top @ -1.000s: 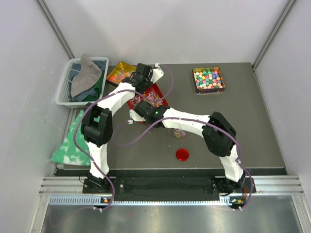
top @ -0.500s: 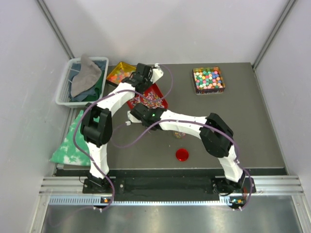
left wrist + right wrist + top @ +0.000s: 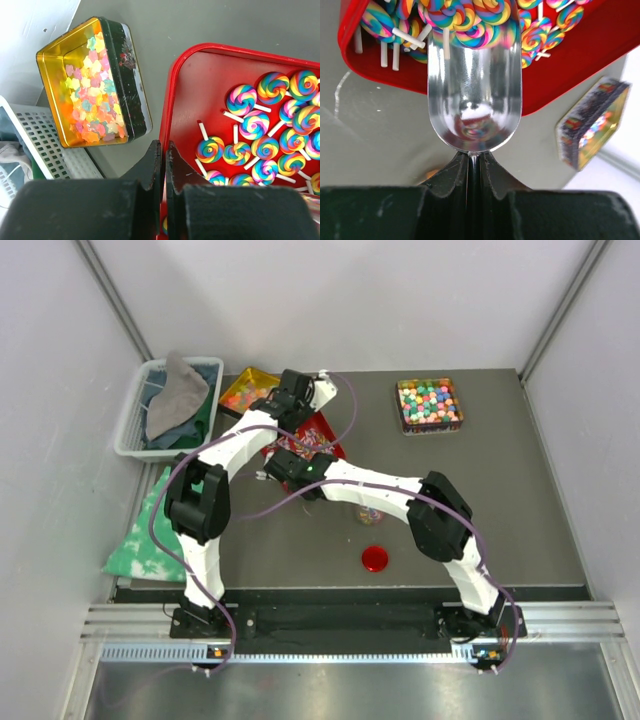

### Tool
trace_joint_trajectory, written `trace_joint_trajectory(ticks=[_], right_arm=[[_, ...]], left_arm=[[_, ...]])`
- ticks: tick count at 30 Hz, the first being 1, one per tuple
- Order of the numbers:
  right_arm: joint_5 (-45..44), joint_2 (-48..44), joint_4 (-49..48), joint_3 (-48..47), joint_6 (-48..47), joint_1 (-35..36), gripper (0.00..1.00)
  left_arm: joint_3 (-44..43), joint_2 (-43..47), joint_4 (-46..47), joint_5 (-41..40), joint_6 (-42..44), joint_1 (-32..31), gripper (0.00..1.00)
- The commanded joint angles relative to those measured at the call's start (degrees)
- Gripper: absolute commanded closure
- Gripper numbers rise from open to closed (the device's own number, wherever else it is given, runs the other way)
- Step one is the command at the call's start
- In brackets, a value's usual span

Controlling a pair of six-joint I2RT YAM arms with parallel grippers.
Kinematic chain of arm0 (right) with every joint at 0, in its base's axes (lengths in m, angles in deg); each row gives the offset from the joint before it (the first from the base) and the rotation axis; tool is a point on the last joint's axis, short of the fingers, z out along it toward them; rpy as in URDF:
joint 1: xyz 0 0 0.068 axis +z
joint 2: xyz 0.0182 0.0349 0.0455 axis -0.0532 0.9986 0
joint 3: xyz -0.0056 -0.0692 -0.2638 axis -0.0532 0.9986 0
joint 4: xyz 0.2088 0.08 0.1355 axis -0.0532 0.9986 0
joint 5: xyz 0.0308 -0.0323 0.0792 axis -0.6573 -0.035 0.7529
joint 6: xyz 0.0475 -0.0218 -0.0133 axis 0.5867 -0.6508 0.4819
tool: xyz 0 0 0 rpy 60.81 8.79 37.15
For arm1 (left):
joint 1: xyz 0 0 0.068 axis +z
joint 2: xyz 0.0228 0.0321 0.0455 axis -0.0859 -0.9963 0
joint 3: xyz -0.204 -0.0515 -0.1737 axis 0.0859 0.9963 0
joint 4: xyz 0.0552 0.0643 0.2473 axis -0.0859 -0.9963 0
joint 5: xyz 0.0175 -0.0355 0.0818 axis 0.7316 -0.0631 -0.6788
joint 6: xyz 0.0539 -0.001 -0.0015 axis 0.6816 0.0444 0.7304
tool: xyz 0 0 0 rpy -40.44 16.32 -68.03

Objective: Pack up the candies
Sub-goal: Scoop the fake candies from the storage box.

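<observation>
left claw (image 3: 162, 150): clenched on rim of red tray (image 3: 184, 95). right claw (image 3: 474, 159): grasping metal scoop (image 3: 475, 95), mouth among swirl lollipops (image 3: 241, 99) in tray. star candies (image 3: 95, 100): gold tin (image 3: 132, 85), 10 o'clock of tray. pastel balls (image 3: 429, 403): square tin (image 3: 430, 430), 1 o'clock on surface (image 3: 520, 500).

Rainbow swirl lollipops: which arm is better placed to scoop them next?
Right: the right pincer grips the metal scoop, mouth at the rainbow swirl lollipops. The left pincer is shut on the rim of the red tray.

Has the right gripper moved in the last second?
Yes. In the top view the right gripper, holding the scoop, has turned almost in place, over the red tray.
</observation>
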Motion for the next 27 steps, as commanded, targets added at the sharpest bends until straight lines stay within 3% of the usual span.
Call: trace_joint_trajectory(ticks=[1, 5, 9, 14, 17, 27], right_arm=[[13.65, 1.05, -2.4, -4.68, 11.27, 0.24, 1.0], [17.17, 2.63, -0.28, -7.15, 13.76, 0.42, 1.0], [13.25, 3.52, -3.08, -5.05, 12.36, 1.55, 1.0], [5.76, 1.94, -17.03, 5.57, -0.29, 4.02, 1.0], [6.8, 2.29, -17.76, 6.73, -1.97, 3.93, 1.0], [6.46, 5.44, -15.66, 1.03, 3.56, 3.76, 1.0]], left_arm=[[-0.16, 3.41, 4.05, 5.78, -9.31, -3.71, 1.0], [-0.16, 3.5, 3.88, 5.86, -9.57, -4.06, 1.0], [-0.08, 3.5, 3.88, 5.86, -9.92, -4.23, 1.0], [-0.42, 3.5, 3.79, 5.6, -9.66, -4.5, 1.0], [-0.34, 3.59, 3.7, 5.51, -9.4, -4.5, 1.0], [-0.25, 3.32, 3.62, 5.68, -9.66, -4.67, 1.0]])
